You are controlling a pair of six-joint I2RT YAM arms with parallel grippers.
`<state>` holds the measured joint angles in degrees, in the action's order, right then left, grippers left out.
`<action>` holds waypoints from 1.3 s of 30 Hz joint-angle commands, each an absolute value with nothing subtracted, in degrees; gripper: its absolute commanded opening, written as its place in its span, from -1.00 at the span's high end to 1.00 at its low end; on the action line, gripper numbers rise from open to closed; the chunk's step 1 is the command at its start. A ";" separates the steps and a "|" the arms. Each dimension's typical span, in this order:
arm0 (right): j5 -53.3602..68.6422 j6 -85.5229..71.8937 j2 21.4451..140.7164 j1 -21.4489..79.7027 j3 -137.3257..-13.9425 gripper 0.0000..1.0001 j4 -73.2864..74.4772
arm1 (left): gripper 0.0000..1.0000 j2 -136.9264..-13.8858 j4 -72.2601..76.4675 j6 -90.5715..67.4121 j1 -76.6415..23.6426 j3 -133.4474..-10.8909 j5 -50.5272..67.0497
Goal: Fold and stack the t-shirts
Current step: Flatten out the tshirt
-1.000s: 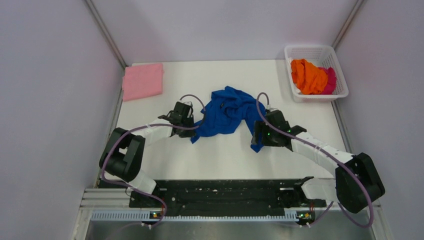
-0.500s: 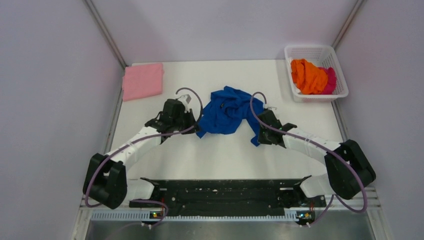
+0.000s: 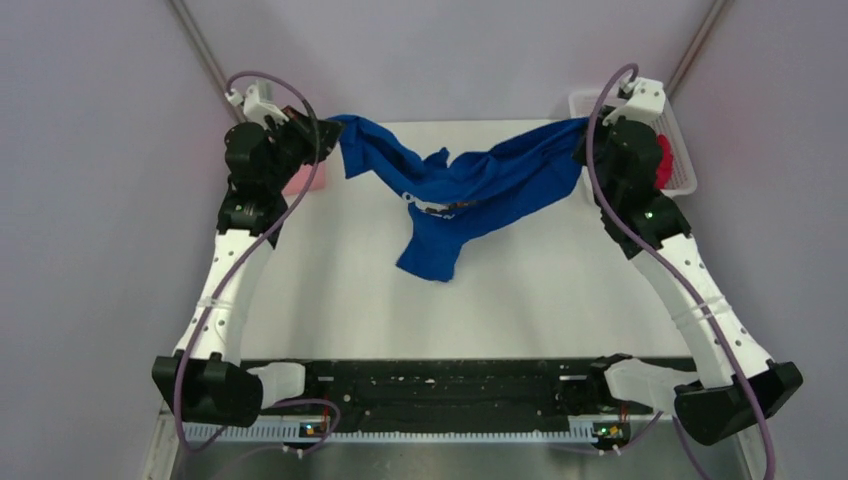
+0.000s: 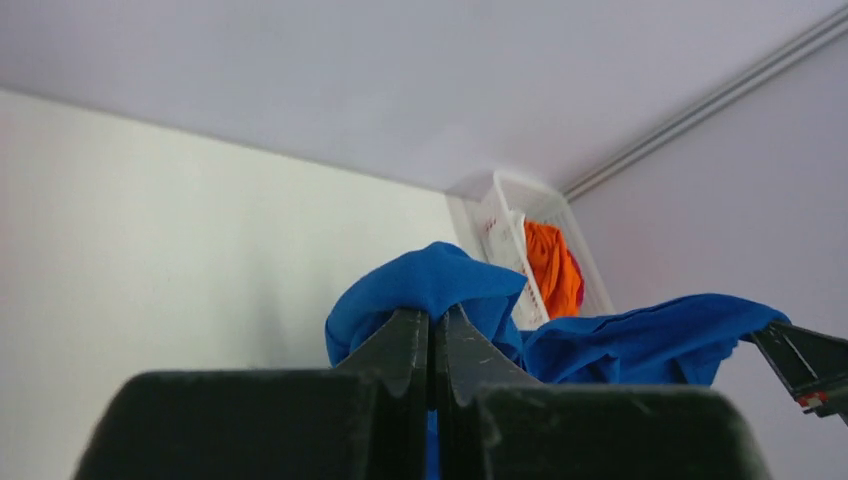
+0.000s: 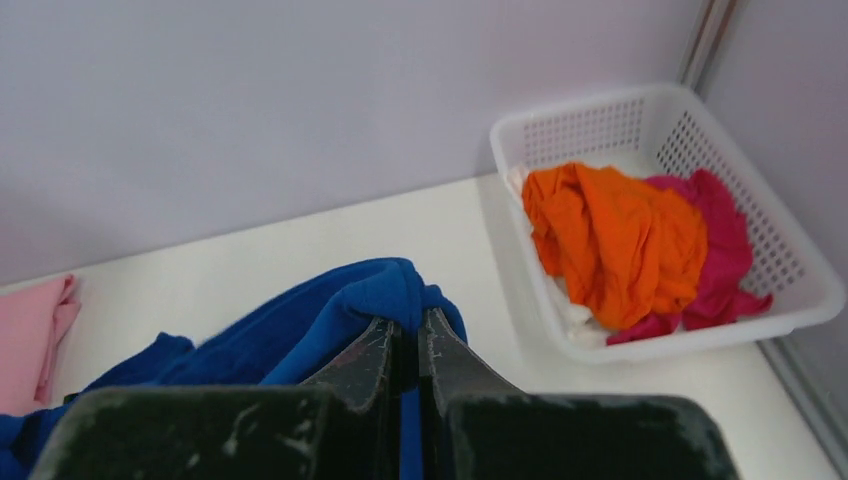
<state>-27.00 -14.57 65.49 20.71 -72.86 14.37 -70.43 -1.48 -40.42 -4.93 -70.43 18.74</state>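
Observation:
The royal blue t-shirt point(image 3: 470, 190) hangs stretched in the air between both arms, its middle sagging with a bit of white print showing. My left gripper point(image 3: 328, 128) is shut on its left end point(image 4: 440, 285), high at the back left. My right gripper point(image 3: 583, 128) is shut on its right end point(image 5: 385, 290), high at the back right. A pink t-shirt point(image 5: 30, 335) lies folded at the back left of the table, mostly hidden behind the left arm in the top view. Orange point(image 5: 615, 235) and magenta point(image 5: 725, 245) t-shirts lie crumpled in the basket.
A white mesh basket point(image 5: 800, 270) stands at the back right corner of the white table point(image 3: 520, 300), partly behind the right arm point(image 3: 690, 290). Lilac walls close in on three sides. The left arm point(image 3: 225, 290) rises along the left wall.
Both arms have risen and spread apart toward the back corners, lifting the blue t-shirt off the table and stretching it out. The right gripper shut on the cloth during the last second.

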 commanded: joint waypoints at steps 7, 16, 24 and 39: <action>-25.01 2.85 65.91 18.45 -89.21 1.00 11.87 | 1.00 -64.90 -6.13 -36.97 -2.61 -84.89 3.14; -17.51 4.83 77.97 12.38 -101.31 1.00 12.15 | 1.00 -77.96 -6.00 -39.44 -0.35 -97.79 3.74; 1.18 -2.79 99.68 3.99 -122.00 1.00 10.15 | 1.00 -100.72 -10.64 -38.45 2.72 -125.55 7.57; 18.38 -3.13 83.57 2.42 -103.76 1.00 18.45 | 1.00 -87.82 -8.70 -36.47 4.13 -114.37 2.42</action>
<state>13.08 -4.69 96.29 2.85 -111.94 18.50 -98.08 -14.17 -38.41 3.55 -117.51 6.74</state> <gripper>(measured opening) 0.022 0.017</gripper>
